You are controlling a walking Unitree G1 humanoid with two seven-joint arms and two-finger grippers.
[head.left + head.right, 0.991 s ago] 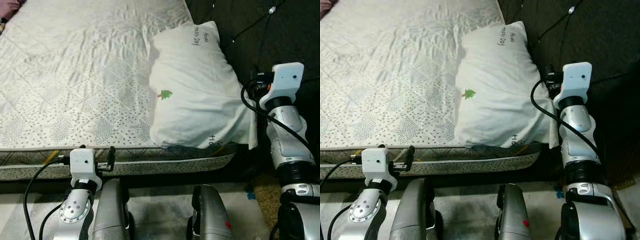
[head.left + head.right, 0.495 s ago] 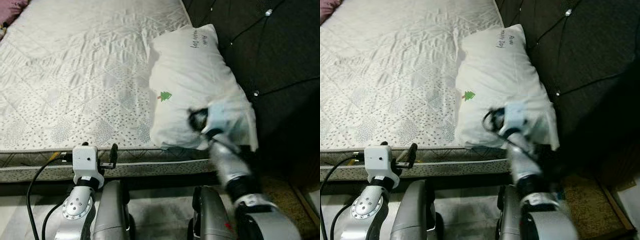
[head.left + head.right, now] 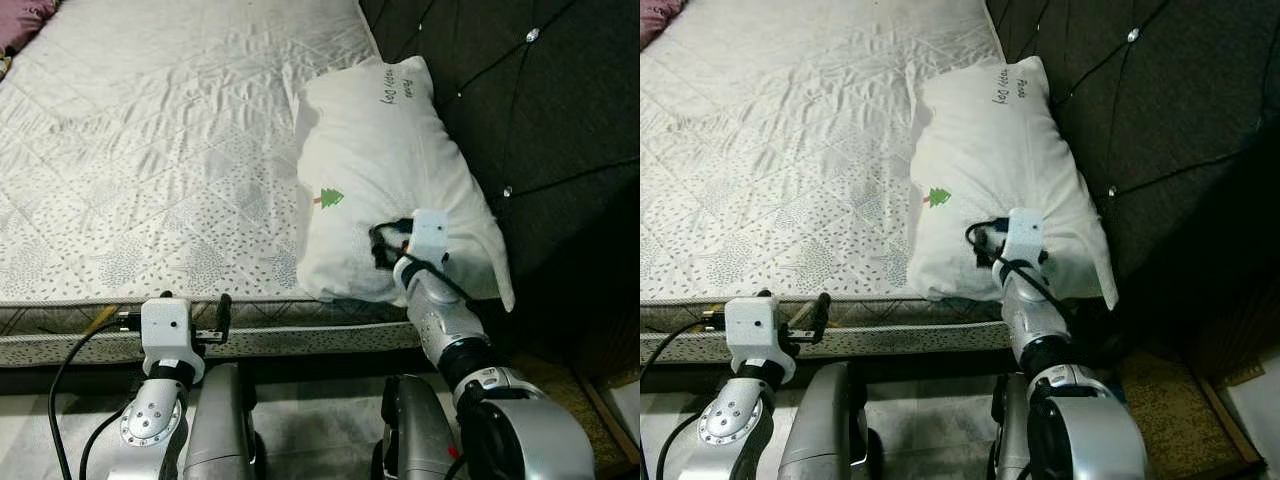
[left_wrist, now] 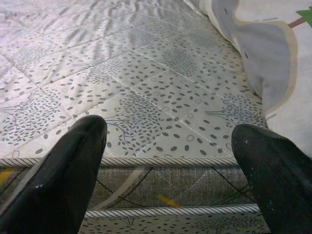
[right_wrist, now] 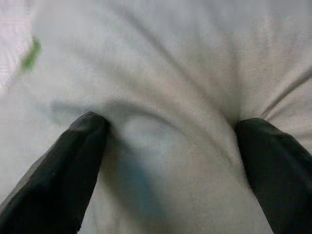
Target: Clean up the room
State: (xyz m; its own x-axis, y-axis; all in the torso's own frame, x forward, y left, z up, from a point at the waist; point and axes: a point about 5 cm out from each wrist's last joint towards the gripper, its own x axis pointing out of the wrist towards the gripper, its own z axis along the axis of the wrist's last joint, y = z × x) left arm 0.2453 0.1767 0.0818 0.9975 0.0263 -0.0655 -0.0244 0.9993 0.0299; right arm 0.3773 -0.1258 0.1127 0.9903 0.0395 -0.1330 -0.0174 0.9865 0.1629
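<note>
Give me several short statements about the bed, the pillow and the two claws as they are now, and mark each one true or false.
1. The white pillow lies at the headboard end of the mattress. True.
2. The right claw is pressed into the pillow with its fingers apart. True.
3. The left claw is holding a corner of the pillow. False: it is open at the mattress edge, apart from the pillow and holding nothing.
4. The pillow carries a small red star. False: the mark is a small green tree.
5. The pillow lies on the floor beside the bed. False: it rests on the mattress, against the dark tufted headboard.
</note>
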